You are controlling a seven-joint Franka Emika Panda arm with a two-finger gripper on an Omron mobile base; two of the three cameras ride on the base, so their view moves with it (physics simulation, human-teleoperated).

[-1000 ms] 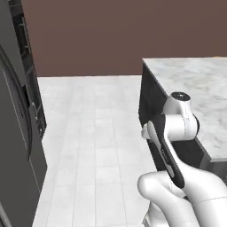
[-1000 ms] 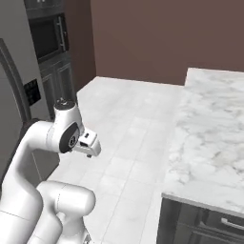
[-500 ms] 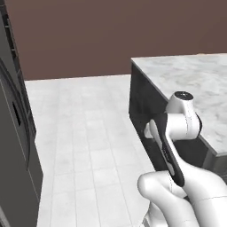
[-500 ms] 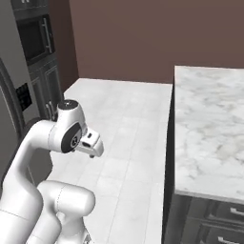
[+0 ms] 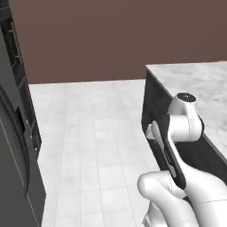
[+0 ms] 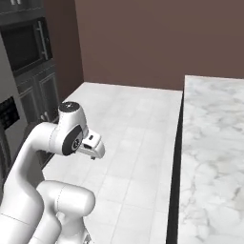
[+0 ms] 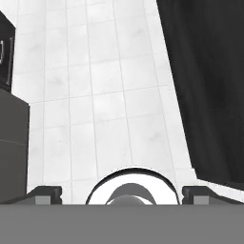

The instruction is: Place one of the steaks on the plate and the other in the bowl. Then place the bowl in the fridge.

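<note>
view: whole scene has shifted since earlier frame, base has driven
gripper [image 7: 122, 194]: released, fingers spread, above white floor [image 5: 88, 133]
counter [image 6: 214, 143]: marble top at right
fridge [image 5: 13, 177]: grey cabinet at left edge
arm: folded, pose unchanged

A plain dark brown wall [image 5: 88, 40] closed off the back. Pale grey square floor tiles [image 5: 88, 146] ran between a white-veined marble counter [image 6: 214, 157] on dark cabinet sides and tall dark grey cabinetry [image 6: 33, 81] with a built-in black oven [image 6: 26, 45].
</note>
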